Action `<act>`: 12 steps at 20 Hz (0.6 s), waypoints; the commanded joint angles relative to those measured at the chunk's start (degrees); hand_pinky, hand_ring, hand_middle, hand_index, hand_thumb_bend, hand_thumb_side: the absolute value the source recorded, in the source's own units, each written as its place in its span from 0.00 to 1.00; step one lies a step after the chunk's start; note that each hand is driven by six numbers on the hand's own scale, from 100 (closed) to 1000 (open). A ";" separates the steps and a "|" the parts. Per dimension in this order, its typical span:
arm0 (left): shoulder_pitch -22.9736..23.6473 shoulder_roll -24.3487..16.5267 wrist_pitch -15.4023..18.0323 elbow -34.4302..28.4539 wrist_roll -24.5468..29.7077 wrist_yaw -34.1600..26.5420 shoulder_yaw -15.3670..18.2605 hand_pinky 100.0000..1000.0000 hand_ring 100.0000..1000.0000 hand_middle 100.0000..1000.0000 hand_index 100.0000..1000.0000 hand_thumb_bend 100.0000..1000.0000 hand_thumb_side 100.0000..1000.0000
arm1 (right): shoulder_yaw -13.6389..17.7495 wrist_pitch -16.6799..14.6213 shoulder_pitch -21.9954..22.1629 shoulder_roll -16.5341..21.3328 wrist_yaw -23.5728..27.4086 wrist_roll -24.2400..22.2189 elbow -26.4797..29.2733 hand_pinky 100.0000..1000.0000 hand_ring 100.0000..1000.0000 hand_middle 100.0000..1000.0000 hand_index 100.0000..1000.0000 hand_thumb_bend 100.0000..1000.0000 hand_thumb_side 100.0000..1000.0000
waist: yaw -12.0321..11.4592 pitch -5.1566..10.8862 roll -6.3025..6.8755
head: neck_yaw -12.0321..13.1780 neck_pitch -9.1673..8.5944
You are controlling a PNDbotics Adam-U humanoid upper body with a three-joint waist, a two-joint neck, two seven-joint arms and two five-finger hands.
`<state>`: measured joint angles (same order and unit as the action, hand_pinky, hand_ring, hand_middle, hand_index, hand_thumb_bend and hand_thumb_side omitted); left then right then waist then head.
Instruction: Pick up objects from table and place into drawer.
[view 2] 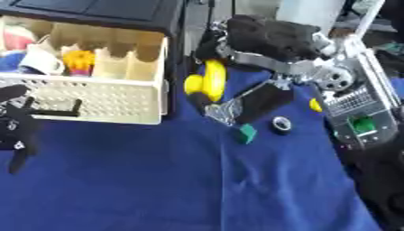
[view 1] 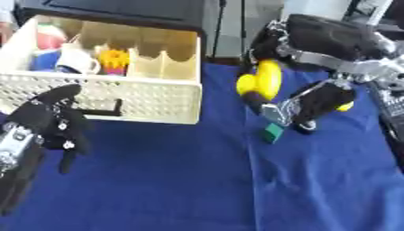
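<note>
Now we hold the yellow toy (view 1: 263, 81) — pinched in our right hand's (view 1: 315, 97) curled fingers, above the desk (view 1: 197, 180) beside the drawer (view 1: 142, 97). Left hand (view 1: 47, 124) hangs relaxed, fingers down.
</note>
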<state>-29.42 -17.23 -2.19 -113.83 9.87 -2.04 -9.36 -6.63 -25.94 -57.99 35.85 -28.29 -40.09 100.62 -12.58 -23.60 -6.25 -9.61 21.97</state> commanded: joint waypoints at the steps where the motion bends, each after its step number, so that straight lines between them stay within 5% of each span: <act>1: -1.09 -0.77 0.14 -0.76 0.88 0.27 -0.50 0.07 0.36 0.48 0.89 0.00 0.94 | 1.31 -10.50 -2.27 2.93 1.33 -9.90 -1.48 0.00 0.33 0.17 0.57 0.00 0.49 | -0.64 0.77 -0.03 | -1.60 -1.47; 12: -2.57 -0.23 0.93 -0.76 2.55 1.19 -1.88 0.07 0.36 0.48 0.89 0.00 0.95 | 0.84 -10.30 -7.58 5.84 2.46 2.09 -9.23 0.00 0.28 0.14 0.53 0.00 0.47 | -3.93 -1.25 -1.41 | -5.40 -4.37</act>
<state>-31.30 -17.14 -1.44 -113.83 12.13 -1.16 -11.14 -6.08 -31.32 -64.29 39.54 -26.15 -34.70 91.96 -16.55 -26.07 -7.99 -14.49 18.68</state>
